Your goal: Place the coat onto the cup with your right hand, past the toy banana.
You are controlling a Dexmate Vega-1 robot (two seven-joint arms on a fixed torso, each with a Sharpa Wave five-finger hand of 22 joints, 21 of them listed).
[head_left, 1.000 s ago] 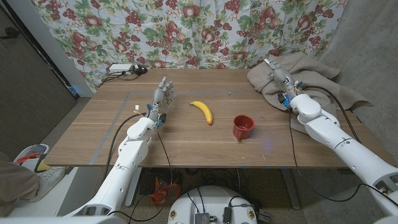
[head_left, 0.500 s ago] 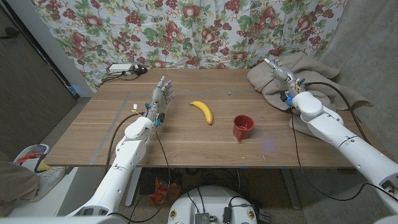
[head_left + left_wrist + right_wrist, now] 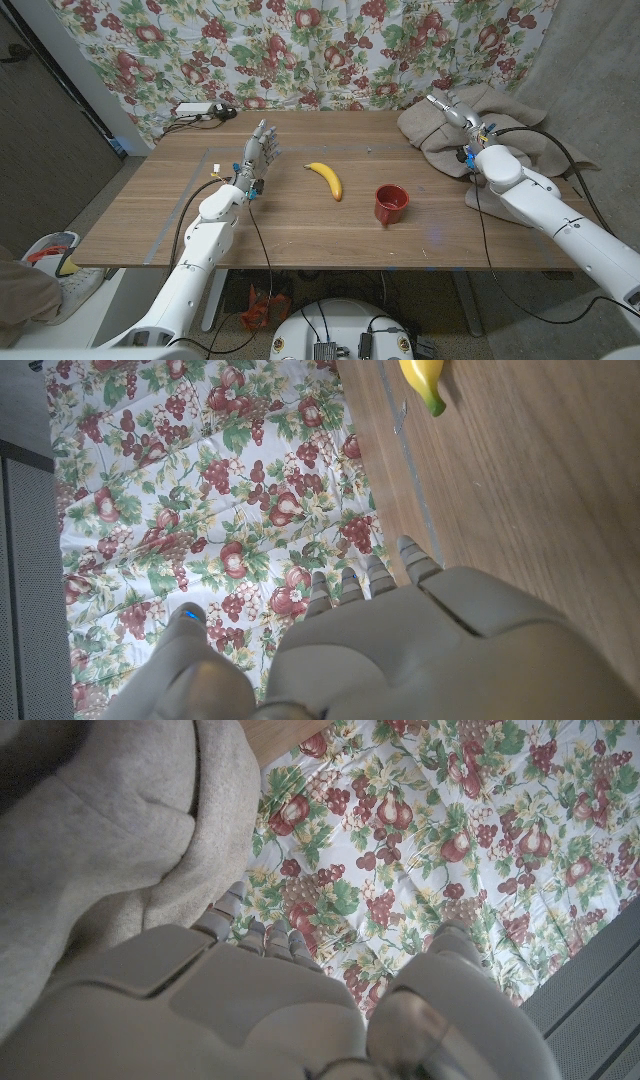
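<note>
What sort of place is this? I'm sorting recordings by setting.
Probably a makeshift indoor test room, not a kitchen: a fruit-print cloth backdrop hangs behind a wooden table, with a power strip and cables on it.

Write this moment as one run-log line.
right hand: over coat, no grip seen | left hand: open | cup: uncovered | banana: untouched

- The coat (image 3: 480, 125) runs off the table's far right corner in the head view, and the right forearm covers part of it.
- In the right wrist view the coat (image 3: 90, 840) is cut by the upper left edges.
- The toy banana (image 3: 425, 380) is cropped at the left wrist view's top edge.
- Whether the right hand (image 3: 447, 112) touches the coat cannot be told.
</note>
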